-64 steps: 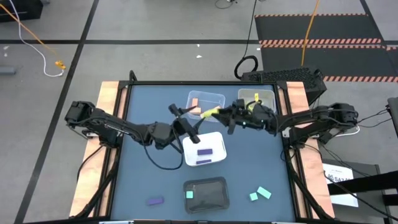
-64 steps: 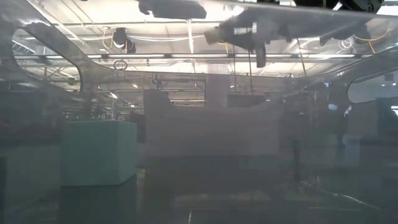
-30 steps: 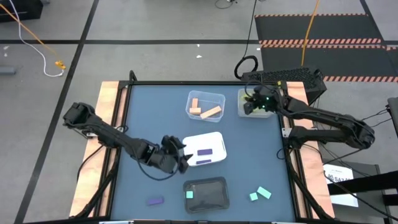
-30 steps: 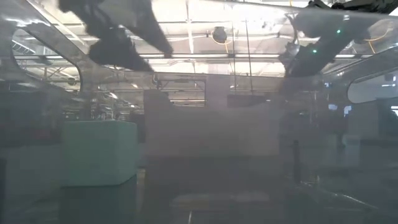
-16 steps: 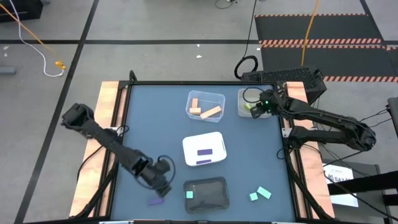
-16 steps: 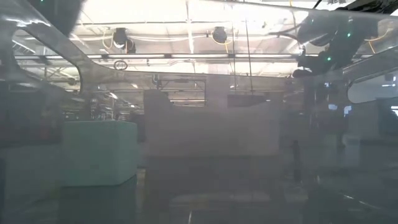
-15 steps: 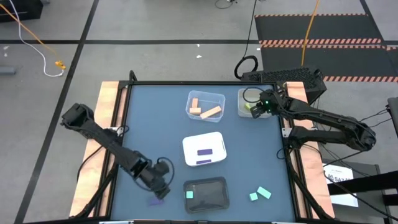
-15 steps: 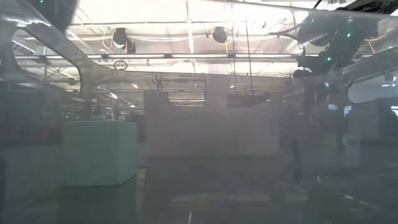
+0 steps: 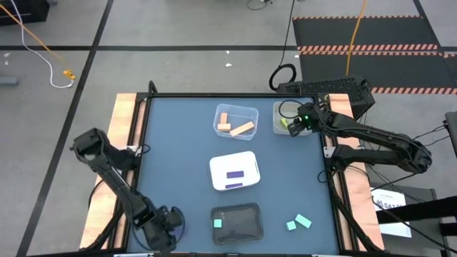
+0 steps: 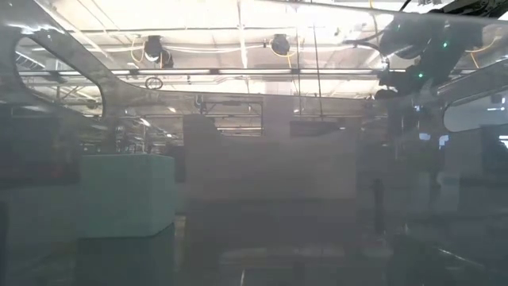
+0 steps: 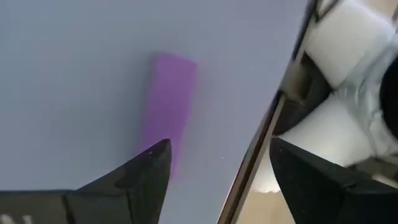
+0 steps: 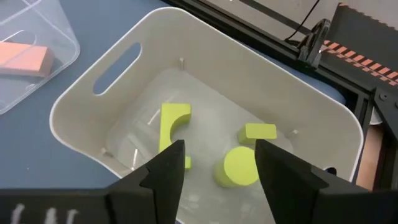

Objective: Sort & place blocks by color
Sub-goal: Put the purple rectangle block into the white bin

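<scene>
- Where the dark blue table (image 9: 175,143) ends, grey floor with black lines and cables surrounds it.
- At the table's near left corner the left gripper (image 11: 217,165) hangs with fingers spread, empty, over a purple bar (image 11: 169,102) lying flat, its long axis running away from the fingertips.
- Above the grey-beige tray (image 12: 205,68) at the far right, the right gripper (image 12: 217,163) is parted, holding nothing; a yellow-green arch (image 12: 172,124), cylinder (image 12: 239,166) and cube (image 12: 260,132) lie inside.
</scene>
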